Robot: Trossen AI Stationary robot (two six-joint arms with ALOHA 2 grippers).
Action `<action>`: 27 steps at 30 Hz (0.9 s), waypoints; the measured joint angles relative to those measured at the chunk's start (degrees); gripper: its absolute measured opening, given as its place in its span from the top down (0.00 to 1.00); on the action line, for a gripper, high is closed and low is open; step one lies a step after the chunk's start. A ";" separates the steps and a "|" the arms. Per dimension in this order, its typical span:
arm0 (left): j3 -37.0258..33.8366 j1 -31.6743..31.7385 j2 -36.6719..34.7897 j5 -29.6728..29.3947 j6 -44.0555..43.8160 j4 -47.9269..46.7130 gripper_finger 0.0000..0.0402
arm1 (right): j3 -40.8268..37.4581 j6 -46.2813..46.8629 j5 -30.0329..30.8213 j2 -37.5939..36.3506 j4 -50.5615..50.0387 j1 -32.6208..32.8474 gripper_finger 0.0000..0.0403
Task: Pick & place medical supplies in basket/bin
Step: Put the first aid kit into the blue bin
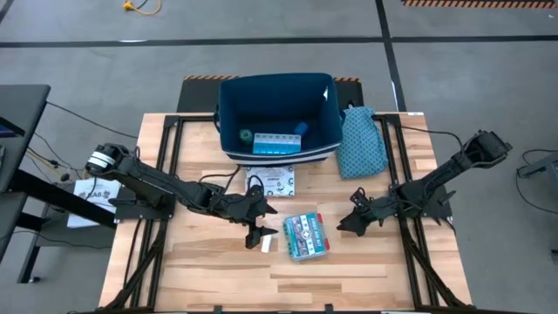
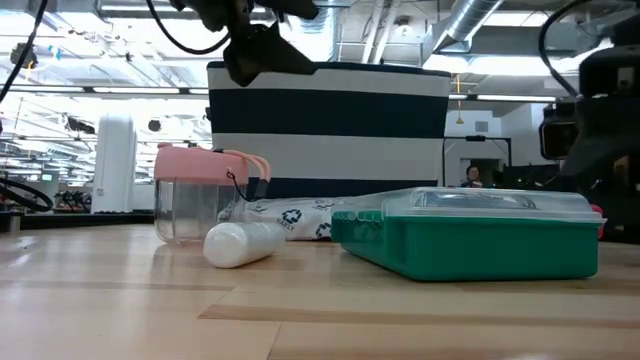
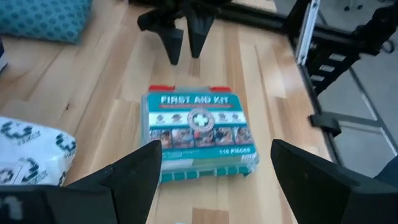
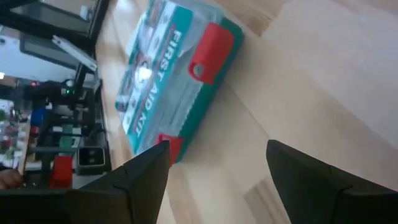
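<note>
Two tools hover over the wooden counter, both with fingers spread and grasping nothing. Between them lies the first aid kit, a flat teal case with a clear lid and red clasps, just beside the left tool and a little farther from the right tool, which points at it from the other side. Right by the left tool's fingertips sits a small white tube, and behind that tool lies a white printed packet. Beyond the packet stands the navy bin, already holding a green roll, a light-blue pill organizer and a blue roll. A teal patterned pouch leans against the bin, beyond the right tool. A pink-lidded clear cup shows in the low view beside the tube.
</note>
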 joint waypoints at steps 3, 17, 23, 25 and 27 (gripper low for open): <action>0.00 0.00 0.00 0.00 0.04 -0.84 0.28 | 0.02 1.58 0.03 4.45 5.03 -0.56 0.35; -0.01 -1.32 0.00 -1.09 2.04 -3.22 0.29 | 0.14 2.67 -1.25 17.58 22.61 -1.35 0.35; 0.00 -2.32 -0.02 -0.31 4.29 -3.24 0.50 | 0.15 2.69 -1.41 18.69 24.49 -1.35 0.35; 0.00 -2.36 -0.02 1.26 4.44 -3.26 0.61 | 0.13 2.69 -1.47 18.53 24.40 -1.35 0.35; -0.01 -2.34 -0.02 3.24 4.44 -3.24 0.74 | 0.11 2.68 -1.49 18.58 24.43 -1.35 0.35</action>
